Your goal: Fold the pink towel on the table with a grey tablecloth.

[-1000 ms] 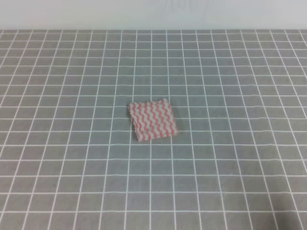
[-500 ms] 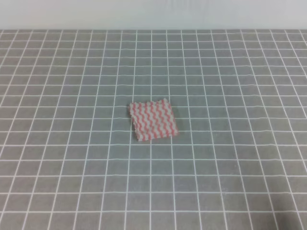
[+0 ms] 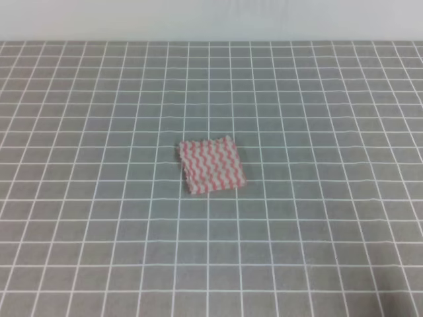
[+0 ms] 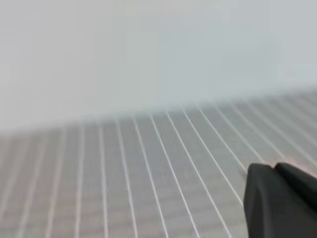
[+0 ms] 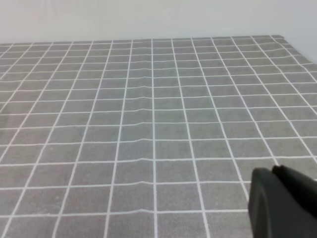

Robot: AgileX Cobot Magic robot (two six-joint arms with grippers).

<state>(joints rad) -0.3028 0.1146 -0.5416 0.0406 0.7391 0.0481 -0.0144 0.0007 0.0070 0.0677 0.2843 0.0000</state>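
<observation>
I see the pink towel [image 3: 211, 166] lying flat mid-bench [image 3: 317, 218], neither arm near it. It looks thin, limp and light, so I'd pinch a corner. I cannot tell how either jaws stand

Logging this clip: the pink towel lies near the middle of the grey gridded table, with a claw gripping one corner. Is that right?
Not quite. The exterior high view shows the towel lying alone near the middle of the table, with no claw on it. Each wrist view shows only a dark piece of its own claw at the frame edge, with no towel clearly in sight.
</observation>
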